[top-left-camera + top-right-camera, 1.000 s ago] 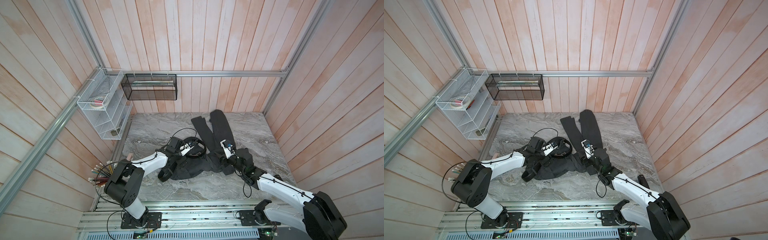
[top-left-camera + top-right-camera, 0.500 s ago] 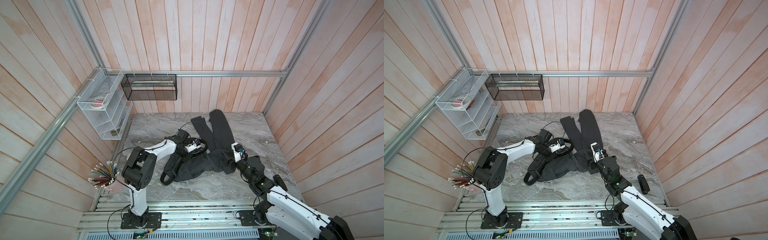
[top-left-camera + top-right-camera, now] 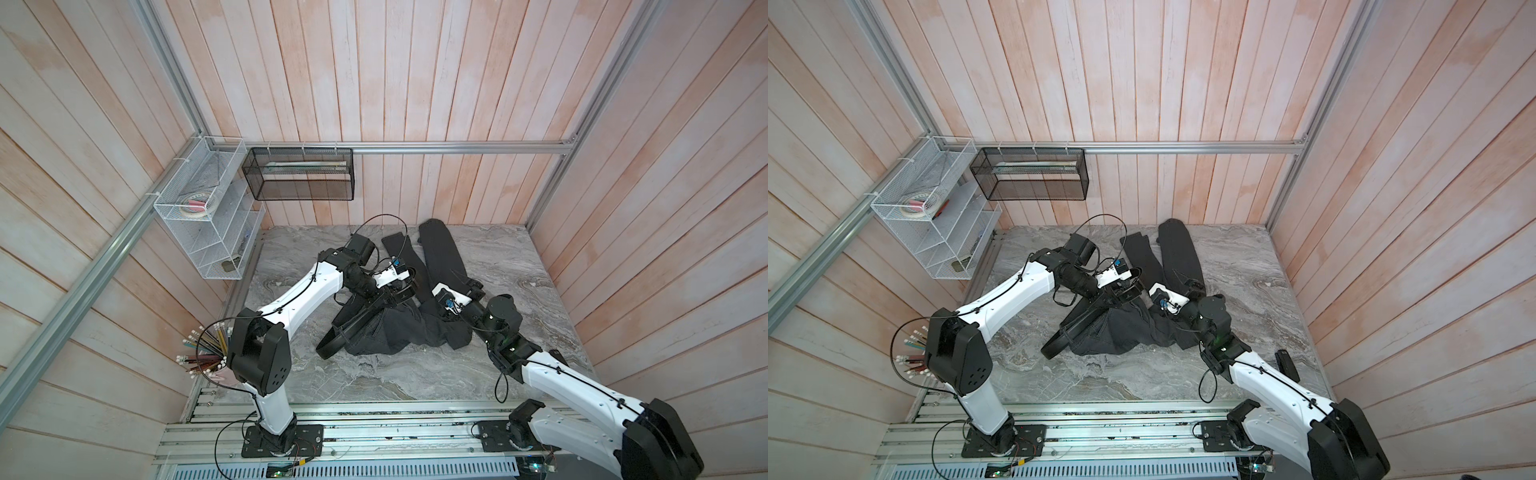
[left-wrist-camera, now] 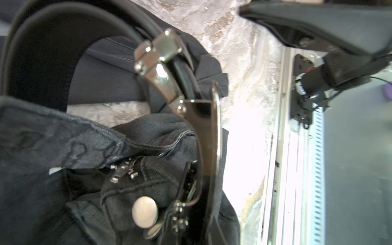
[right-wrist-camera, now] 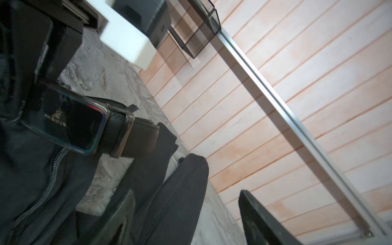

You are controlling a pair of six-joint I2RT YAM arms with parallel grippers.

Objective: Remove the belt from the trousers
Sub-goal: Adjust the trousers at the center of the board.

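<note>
table [image 3: 374, 382]: marble-look top.
trousers [image 3: 399, 332]: at centre, waist bunched, legs toward 12 o'clock.
belt [image 3: 353, 326]: strap raised off the cloth, loop trailing toward 8 o'clock.
left end effector [image 3: 401, 293]: pinching the belt by its buckle [image 5: 70, 125], likely to draw it free.
right end effector [image 3: 471, 286]: fingers spread, empty, over the legs.
Only the right wrist view shows the buckle's face; only the left wrist view shows its clasp.

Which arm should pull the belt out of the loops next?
Left. The left gripper looks shut on the belt by the buckle; the right gripper stands open, empty, by the trousers.
</note>
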